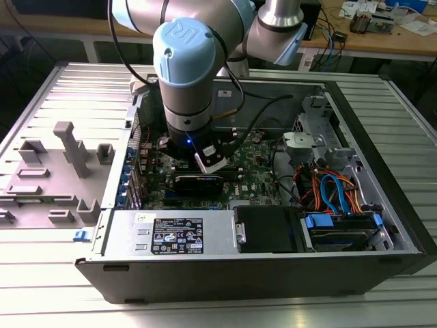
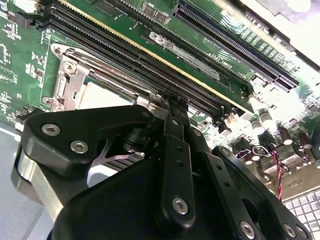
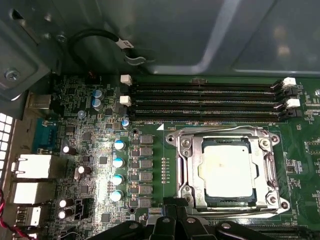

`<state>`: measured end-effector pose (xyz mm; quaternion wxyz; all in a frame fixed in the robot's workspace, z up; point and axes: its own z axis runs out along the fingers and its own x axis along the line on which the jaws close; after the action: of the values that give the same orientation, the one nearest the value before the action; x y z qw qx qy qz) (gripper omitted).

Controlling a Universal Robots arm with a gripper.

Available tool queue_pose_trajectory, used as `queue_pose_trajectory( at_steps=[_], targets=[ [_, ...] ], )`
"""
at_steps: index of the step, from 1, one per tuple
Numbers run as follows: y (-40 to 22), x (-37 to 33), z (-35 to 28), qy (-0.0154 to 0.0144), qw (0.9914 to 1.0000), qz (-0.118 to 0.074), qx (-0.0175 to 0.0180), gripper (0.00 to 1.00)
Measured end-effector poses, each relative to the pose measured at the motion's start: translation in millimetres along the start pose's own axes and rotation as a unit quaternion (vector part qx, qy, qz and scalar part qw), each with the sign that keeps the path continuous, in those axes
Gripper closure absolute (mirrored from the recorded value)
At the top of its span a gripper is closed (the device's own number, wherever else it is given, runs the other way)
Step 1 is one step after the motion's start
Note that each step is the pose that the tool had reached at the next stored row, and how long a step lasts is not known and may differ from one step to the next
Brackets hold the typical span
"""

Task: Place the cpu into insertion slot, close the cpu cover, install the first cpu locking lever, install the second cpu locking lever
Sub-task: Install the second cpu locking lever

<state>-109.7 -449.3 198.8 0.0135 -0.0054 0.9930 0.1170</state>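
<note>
A: Where do we stand with the gripper (image 1: 203, 166)?

B: In the exterior view we see the arm (image 1: 188, 65) reaching down into the open computer case (image 1: 382, 205), with the gripper low over the green motherboard (image 1: 256, 171). In both wrist views we see its black linkage close to the board, and the fingers are closed.

A: And the cpu (image 3: 227, 167)?

B: In the first wrist view we see it lying flat inside the insertion slot (image 3: 190, 195), its silver-grey top facing up, just ahead of the gripper's linkage. The cpu cover (image 3: 265, 165) is down around it, its silvery frame bordering the chip so the top shows through the window.

A: Do we see the levers?

B: We cannot make them out clearly. In the second wrist view, part of the socket's metal frame and a corner of the cpu (image 2: 100, 95) sit immediately past the gripper's black plate.

A: What lies beyond the socket?

B: The long black memory slots (image 3: 205, 102) run across the board on the far side of the socket from the gripper. Off to one side of the gripper we see a row of small capacitors (image 3: 118, 170) beside the socket.
</note>
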Motion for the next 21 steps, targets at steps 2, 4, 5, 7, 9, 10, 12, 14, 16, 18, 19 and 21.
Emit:
queue_pose_trajectory(
  at_steps=[2, 4, 5, 7, 9, 10, 12, 14, 16, 18, 19, 21],
  targets=[
    [0.2, 0.0, -1.2, 0.0001, 1.00000, 0.000, 0.0016, 0.89],
    [0.6, 0.0, -2.4, -0.0001, 1.00000, 0.000, 0.0016, 0.89],
    [0.7, 0.0, -3.2, 0.0000, 1.00000, 0.000, 0.0017, 0.89],
    [1.2, -0.1, -5.2, 0.0001, 1.00000, 0.000, 0.0018, 0.89],
    [1.9, -0.1, -8.2, 0.0001, 1.00000, 0.000, 0.0017, 0.89],
    [2.5, -0.2, -10.7, 0.0001, 1.00000, 0.000, 0.0018, 0.89],
    [3.4, -0.4, -14.4, 0.0000, 1.00000, 0.000, 0.0017, 0.89],
    [3.6, -0.4, -15.1, 0.0000, 1.00000, 0.000, 0.0016, 0.89],
    [3.6, -0.4, -15.2, 0.0000, 1.00000, 0.000, 0.0013, 0.89],
    [3.6, -0.4, -15.2, 0.0000, 1.00000, 0.000, 0.0008, 0.89],
    [3.6, -0.4, -15.2, 0.0000, 1.00000, 0.000, -0.0007, 0.89],
    [3.6, -0.4, -15.2, 0.0000, 1.00000, 0.000, -0.0017, 0.89]
  ],
)
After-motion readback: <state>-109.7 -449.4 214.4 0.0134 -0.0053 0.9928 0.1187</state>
